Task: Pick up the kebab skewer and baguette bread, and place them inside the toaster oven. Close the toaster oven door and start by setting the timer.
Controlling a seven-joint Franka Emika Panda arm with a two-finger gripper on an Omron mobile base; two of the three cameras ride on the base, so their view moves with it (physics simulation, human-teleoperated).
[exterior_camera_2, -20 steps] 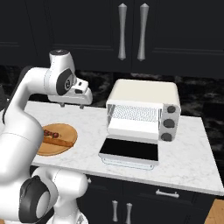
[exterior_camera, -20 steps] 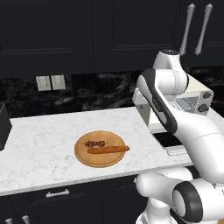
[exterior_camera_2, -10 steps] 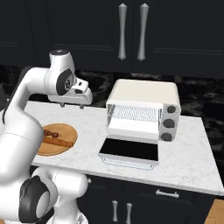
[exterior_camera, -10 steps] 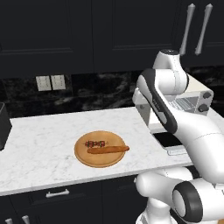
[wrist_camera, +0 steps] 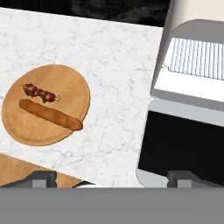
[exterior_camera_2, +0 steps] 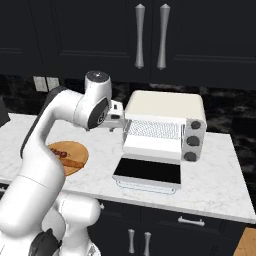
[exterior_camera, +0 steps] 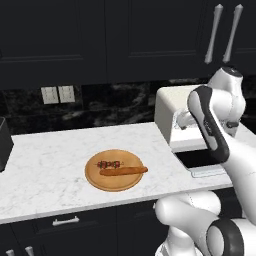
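Nothing loaded yet: wide-open, empty tool [wrist_camera: 112,177] hovers high; kebab skewer [wrist_camera: 40,92] and baguette bread [wrist_camera: 49,114] lie on round board [wrist_camera: 65,81] beyond-left; toaster oven [wrist_camera: 192,61], door [wrist_camera: 183,146] down, beyond-right.

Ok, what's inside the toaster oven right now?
Only a bare wire rack shows in the toaster oven; its door lies open. Its deeper interior is hidden.

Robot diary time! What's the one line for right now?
gripper: open, empty | kebab skewer, baguette bread: on wooden board | toaster oven door: open
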